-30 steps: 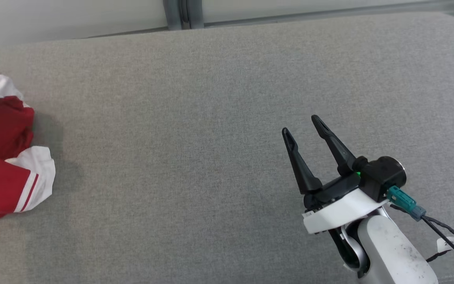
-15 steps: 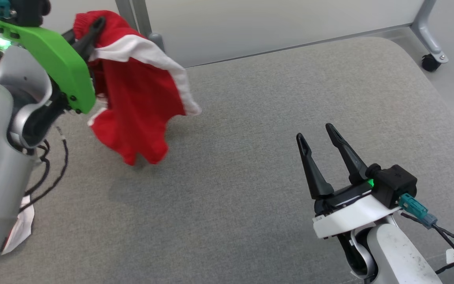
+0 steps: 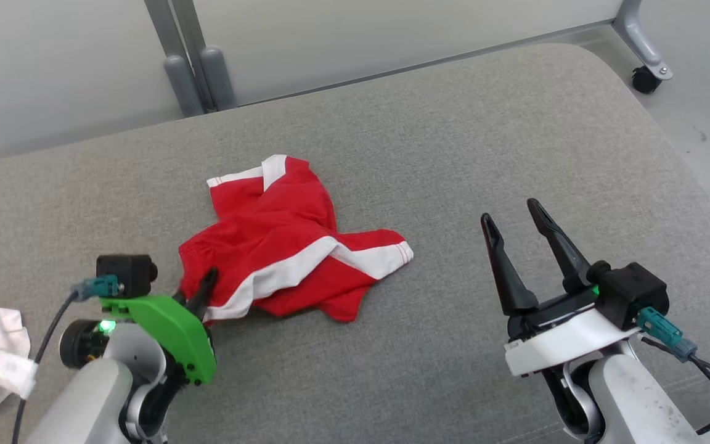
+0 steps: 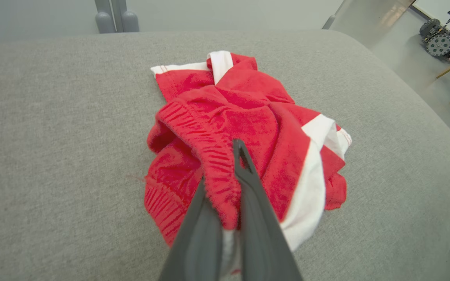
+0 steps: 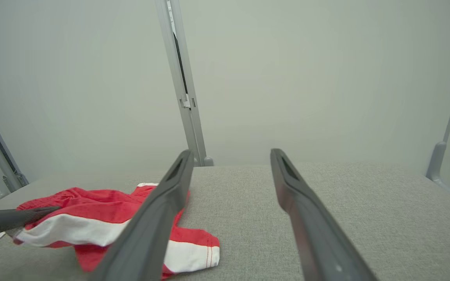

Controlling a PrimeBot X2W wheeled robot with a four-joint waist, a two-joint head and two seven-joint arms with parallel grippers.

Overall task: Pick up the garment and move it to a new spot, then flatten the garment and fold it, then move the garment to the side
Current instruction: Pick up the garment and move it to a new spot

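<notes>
The red garment with white bands (image 3: 281, 246), hanging in the air half a second ago, now lies crumpled at the centre of the grey fabric surface (image 3: 453, 154). The left gripper (image 3: 204, 287) remains clamped on its ribbed hem; the right gripper (image 3: 509, 209) stands open, well apart. Relocation appears complete; release and flattening come next.

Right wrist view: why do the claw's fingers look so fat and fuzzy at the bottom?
Right wrist view: the right claw sits close to a wide-angle lens, so its fingers swell and soften low down, while the garment looks sharper; head view: the same fingers look thin and crisp.
</notes>
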